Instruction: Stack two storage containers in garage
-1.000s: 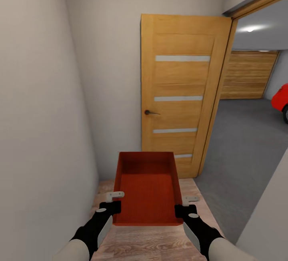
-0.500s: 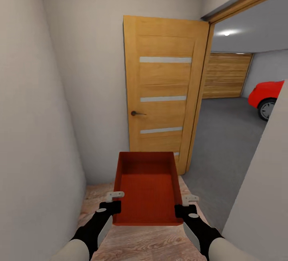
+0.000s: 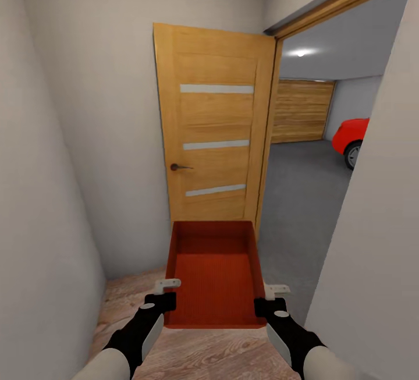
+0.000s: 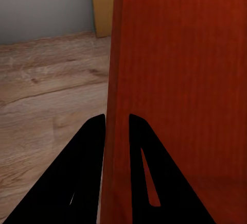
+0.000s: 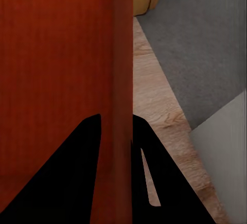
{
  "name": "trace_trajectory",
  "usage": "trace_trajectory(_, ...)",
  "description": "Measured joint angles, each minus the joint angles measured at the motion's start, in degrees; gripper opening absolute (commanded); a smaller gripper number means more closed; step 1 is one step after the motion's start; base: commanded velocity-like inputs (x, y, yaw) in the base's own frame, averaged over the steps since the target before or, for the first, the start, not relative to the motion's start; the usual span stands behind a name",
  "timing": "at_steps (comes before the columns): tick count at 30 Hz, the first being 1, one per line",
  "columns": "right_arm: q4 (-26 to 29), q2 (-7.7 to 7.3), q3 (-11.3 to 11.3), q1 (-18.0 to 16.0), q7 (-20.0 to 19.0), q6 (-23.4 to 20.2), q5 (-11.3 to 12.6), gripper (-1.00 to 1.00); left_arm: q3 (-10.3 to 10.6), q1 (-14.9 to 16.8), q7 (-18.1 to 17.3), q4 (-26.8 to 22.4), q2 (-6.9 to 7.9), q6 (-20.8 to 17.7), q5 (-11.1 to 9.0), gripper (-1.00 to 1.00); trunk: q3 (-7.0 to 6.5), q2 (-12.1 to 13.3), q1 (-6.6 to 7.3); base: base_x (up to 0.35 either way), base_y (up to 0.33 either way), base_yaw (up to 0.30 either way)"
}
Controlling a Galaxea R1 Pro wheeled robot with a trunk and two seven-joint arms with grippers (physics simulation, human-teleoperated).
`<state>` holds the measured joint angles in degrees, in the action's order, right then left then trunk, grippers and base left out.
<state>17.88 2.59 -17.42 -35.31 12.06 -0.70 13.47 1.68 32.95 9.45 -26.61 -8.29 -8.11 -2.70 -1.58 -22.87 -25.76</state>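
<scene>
An open wooden door [image 3: 212, 135] fills the frame's centre, the garage [image 3: 308, 153] beyond at right. The storage container [image 3: 214, 275] sits low centre, long axis pointing toward the door, its side walls pinched by the left hand [image 3: 164, 293] and right hand [image 3: 269, 298].

Container [image 3: 212, 275] before door [image 3: 212, 130] (garage [image 3: 302, 182] right)

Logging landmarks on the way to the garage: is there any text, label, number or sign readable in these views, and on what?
None: no readable text in any view.
The storage container, clamped by the left gripper and right gripper, has plain red walls.
The wooden door carries only pale glass strips, no lettering.
The slatted garage door and the red car show no marking or plate.
</scene>
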Motion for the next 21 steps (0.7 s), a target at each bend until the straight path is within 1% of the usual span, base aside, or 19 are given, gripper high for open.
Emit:
trace_trajectory(9, 0.0, 0.0, 0.0, 0.0, 0.0, 0.03, -0.01, -1.0, -0.02, 0.0, -0.02, -0.02, 0.01, -0.01, 0.03, -1.0, -0.24, 0.0, 0.0, 0.0, 0.0, -0.217)
trace_trajectory(13, -0.02, 0.01, 0.03, -0.01, -0.03, 0.04, -0.03, -1.0, 0.02, -0.01, 0.01, -0.06, 0.01, -0.05, 0.02, -1.0, -0.27, 0.0, 0.0, 0.0, 0.0, -0.056)
trace_trajectory(21, -0.04, 0.03, 0.13, -0.01, -0.07, 0.01, -0.08, -1.0, -0.03, -0.01, -0.01, -0.12, 0.01, -0.19, 0.1, -1.0, -0.28, 0.0, 0.0, 0.0, 0.0, -0.006)
